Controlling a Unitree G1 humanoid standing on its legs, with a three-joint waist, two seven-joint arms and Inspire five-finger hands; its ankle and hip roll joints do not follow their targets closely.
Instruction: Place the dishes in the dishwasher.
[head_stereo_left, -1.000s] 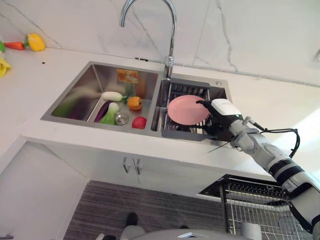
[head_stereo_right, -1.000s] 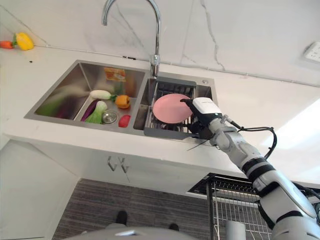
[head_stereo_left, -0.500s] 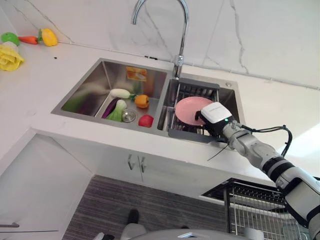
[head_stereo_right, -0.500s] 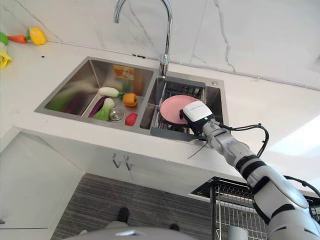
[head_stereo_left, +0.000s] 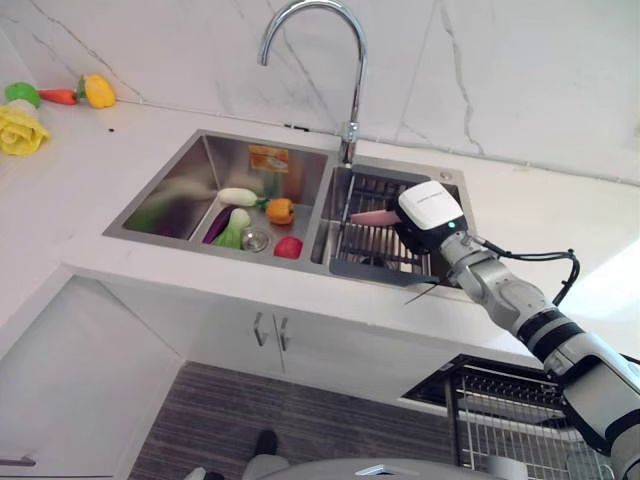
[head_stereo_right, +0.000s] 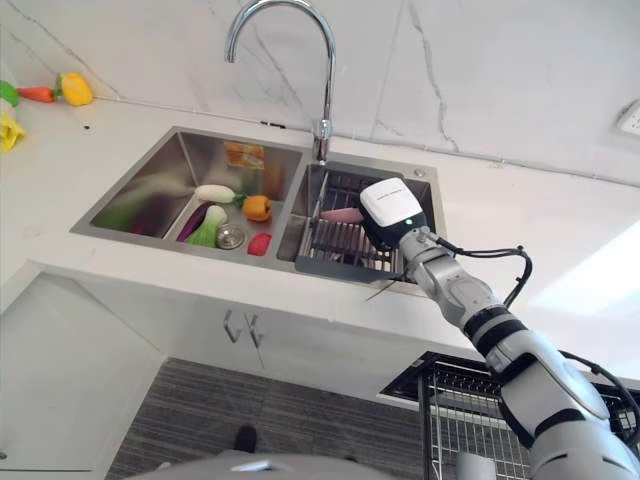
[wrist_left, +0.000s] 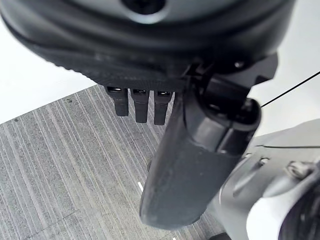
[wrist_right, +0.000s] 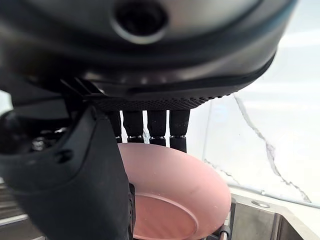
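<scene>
A pink plate (head_stereo_left: 372, 217) is pinched in my right hand (head_stereo_left: 428, 210), thumb on one face and fingers (wrist_right: 150, 127) behind the other. It hangs steeply tilted just above the dark dish rack (head_stereo_left: 375, 245) in the sink's right basin. In the right wrist view the plate (wrist_right: 175, 195) shows its hollow side past the thumb (wrist_right: 85, 185). The wire dishwasher rack (head_stereo_left: 510, 400) stands pulled out low at the right, below the counter. My left hand (wrist_left: 195, 160) hangs over grey striped floor with its fingers (wrist_left: 140, 105) straight and holds nothing.
The sink's left basin (head_stereo_left: 180, 190) holds a white radish (head_stereo_left: 228, 195), an orange pepper (head_stereo_left: 280, 210), a red piece (head_stereo_left: 288, 246) and green stalks. A tall curved faucet (head_stereo_left: 345, 60) rises behind the basins. Toy vegetables (head_stereo_left: 60, 95) lie on the counter's far left.
My right hand has raised the pink plate off the dish rack and turned it from face-on to nearly edge-on. The head camera has also shifted.
</scene>
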